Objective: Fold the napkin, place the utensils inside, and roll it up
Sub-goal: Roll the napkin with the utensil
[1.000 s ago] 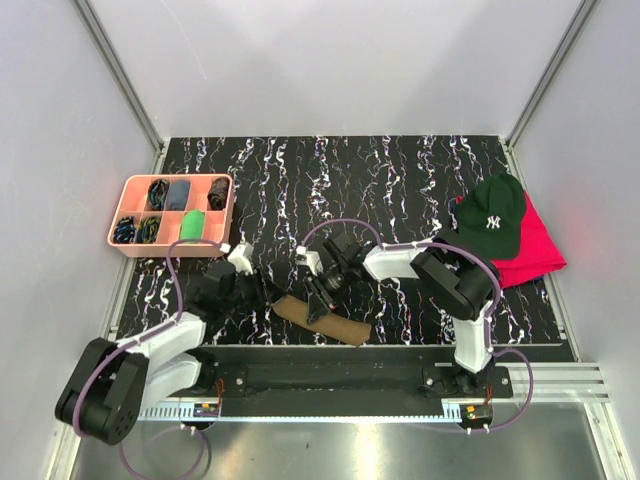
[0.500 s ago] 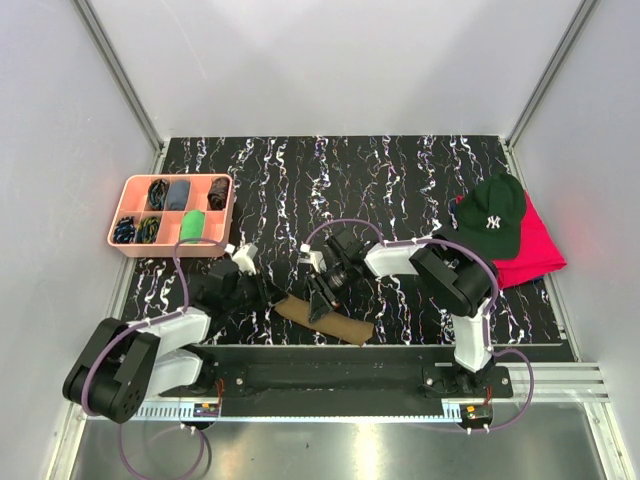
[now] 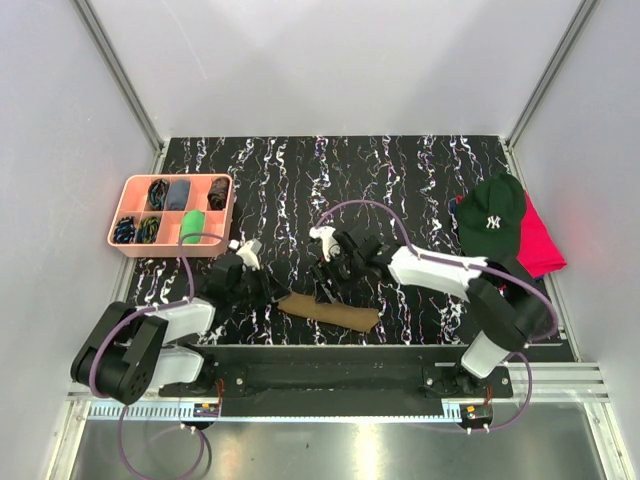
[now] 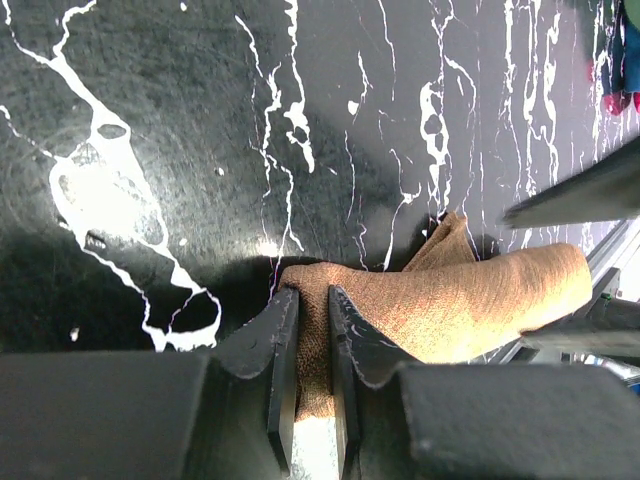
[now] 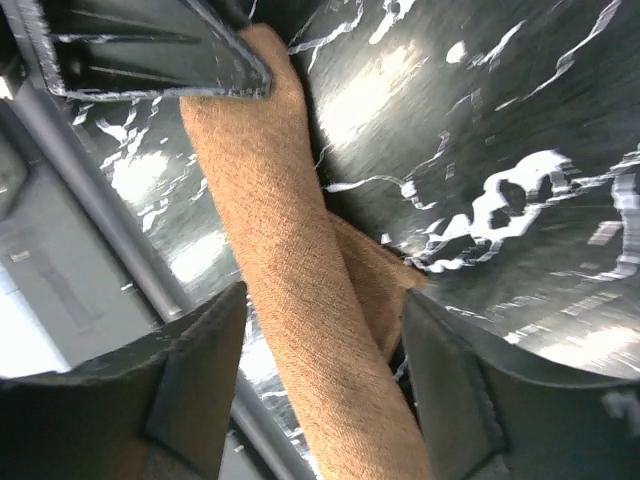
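Right arm has stretched out higher than a second ago, and its gripper (image 3: 333,283) has pulled back to the far side of the napkin (image 3: 328,311). My left gripper (image 3: 268,295) has crept in toward the roll's left end. The roll itself lies less slanted than before, close to the near edge of the bench (image 3: 400,180).

On the left wrist view, the left jaws (image 4: 312,300) are narrow and pinch the end of the napkin (image 4: 470,305), with cloth bunched between the two dark, angular fingers. On the right wrist view, the right jaws (image 5: 322,300) stand wide, astride the napkin (image 5: 300,290) with one finger on each side. I think they sit just beside it rather than gripping, though the blur makes that hard to call.

The napkin is coarse, tan-brown weave rolled into a soft tube, with a loose pointed corner poking out of one side. What it holds I cannot see. The bench top is glossy black with white marble veining, and it reflects bright patches of light.
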{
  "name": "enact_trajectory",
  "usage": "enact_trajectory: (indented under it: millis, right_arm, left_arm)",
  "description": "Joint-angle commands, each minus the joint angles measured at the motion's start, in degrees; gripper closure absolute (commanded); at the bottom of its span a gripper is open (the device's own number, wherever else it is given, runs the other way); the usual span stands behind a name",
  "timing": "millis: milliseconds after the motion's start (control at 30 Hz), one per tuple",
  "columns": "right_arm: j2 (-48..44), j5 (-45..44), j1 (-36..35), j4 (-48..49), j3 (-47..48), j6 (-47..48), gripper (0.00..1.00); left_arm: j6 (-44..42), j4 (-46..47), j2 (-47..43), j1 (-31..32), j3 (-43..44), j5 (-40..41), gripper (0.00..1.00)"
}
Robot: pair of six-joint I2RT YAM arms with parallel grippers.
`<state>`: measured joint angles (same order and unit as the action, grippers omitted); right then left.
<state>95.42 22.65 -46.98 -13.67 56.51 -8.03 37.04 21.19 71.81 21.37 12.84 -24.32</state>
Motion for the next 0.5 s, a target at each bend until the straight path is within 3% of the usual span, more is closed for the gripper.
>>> enact_trajectory:
  millis: [0, 200, 467]
  right_arm:
    - [-5.5, -16.57, -6.53, -0.74, -1.31, 4.6, 0.27]
    - [-4.01, -27.38, -14.01, -2.59, -0.35, 7.77, 0.23]
    - [1.52, -29.51, -17.53, -4.87, 2.55, 11.99, 0.23]
  left_arm:
    - [-1.88, -2.64, 2.37, -0.18, 2.88, -0.12, 0.82]
    - [-2.14, -5.54, 5.0, -0.18, 5.26, 0.32, 0.82]
    - [-2.32, -5.9, 7.82, -0.18, 6.41, -0.47, 0.83]
